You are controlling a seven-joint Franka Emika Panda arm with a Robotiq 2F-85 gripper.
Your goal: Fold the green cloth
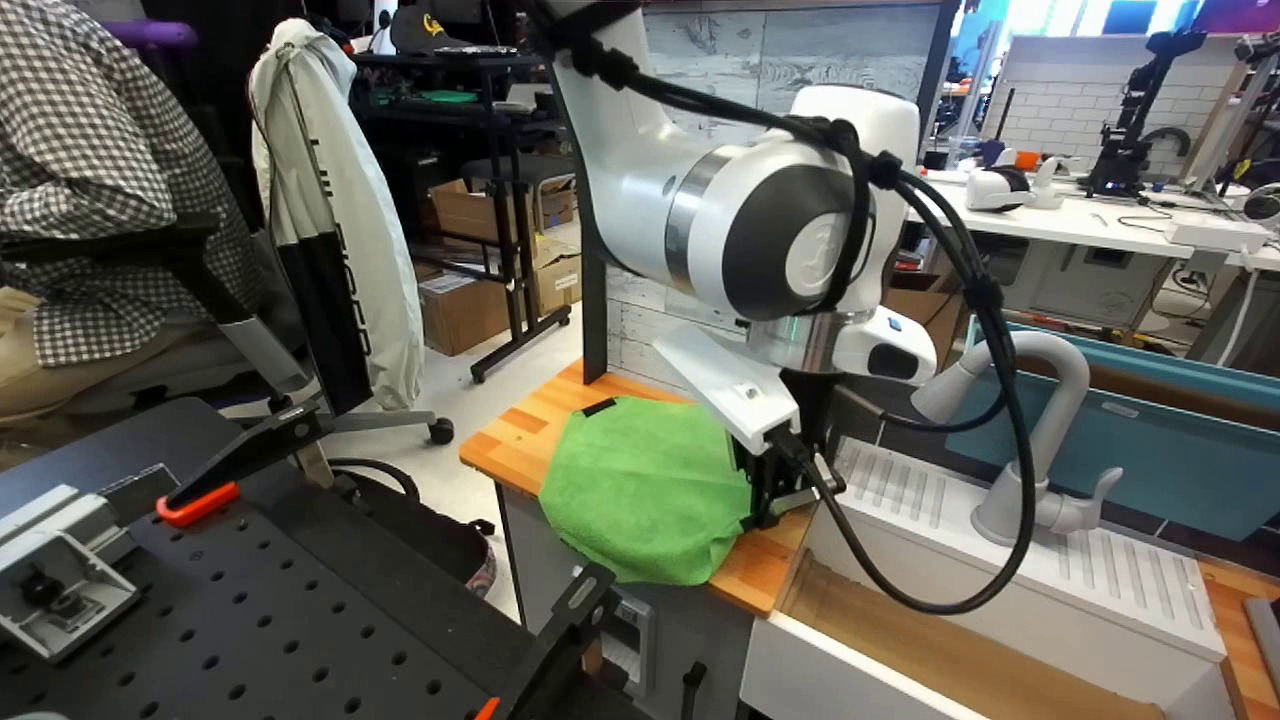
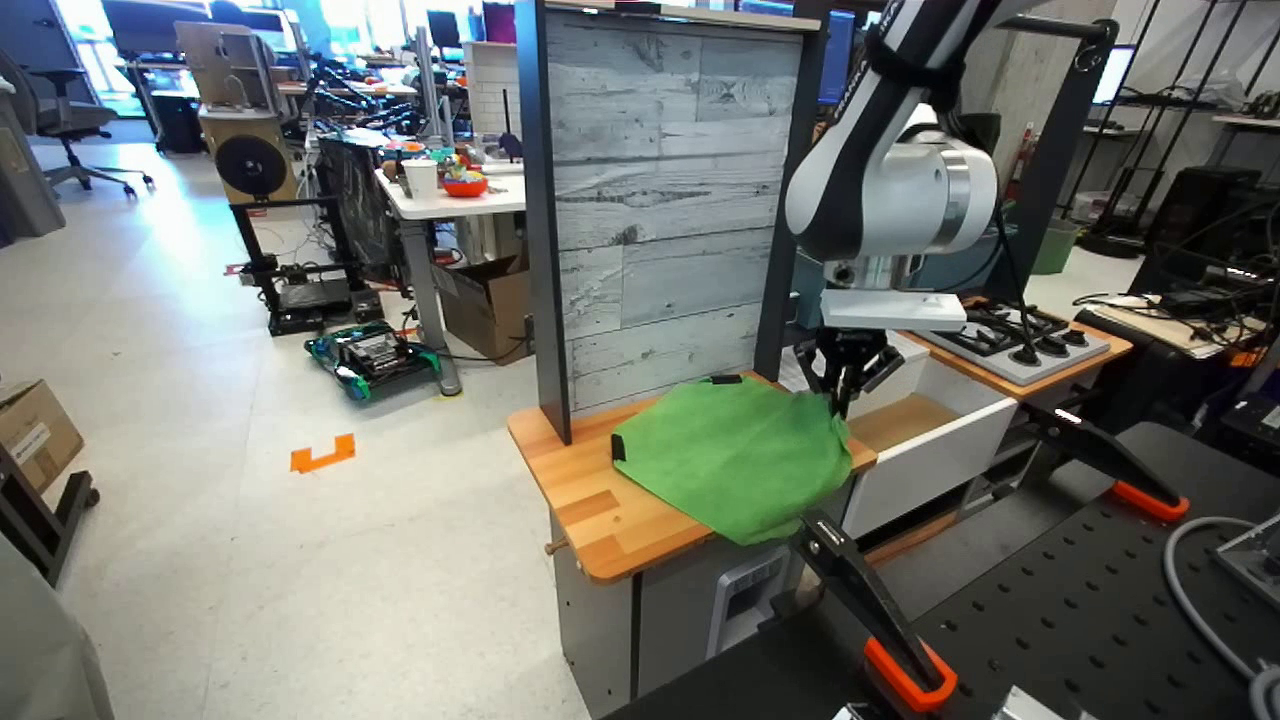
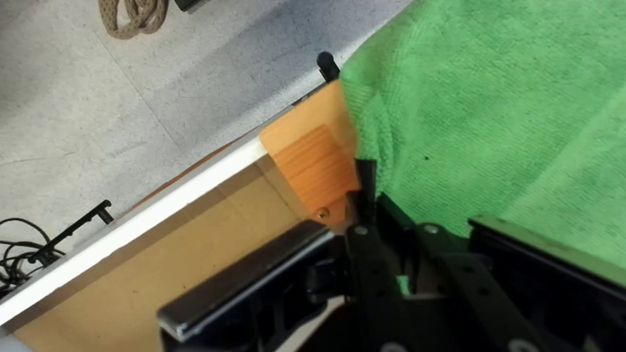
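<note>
Cloth [image 2: 735, 460] overhanging the counter [image 2: 575, 490]
In an exterior view, your gripper [image 2: 838, 408] grasps its edge at two o'clock.

Pale floor [image 2: 200, 480], shiny and bluish far back near bright window [image 2: 88, 65]. Bit of orange tape [image 2: 318, 460] lying flat on floor. Gray-and-white board wall [image 2: 670, 220] in black frame [image 2: 545, 250], standing along edge of wood tabletop [image 2: 560, 480]. Gray cupboard [image 2: 595, 620] right under. White table [image 2: 450, 207] farther back, open brown box [image 2: 488, 310] underneath. Gray chair [image 2: 85, 122] on wheels, farther still. Black shelf [image 1: 507, 215] on wheels too, with brown boxes [image 1: 465, 315] low down near floor. White brick wall [image 1: 1055, 105] way at back.
</note>
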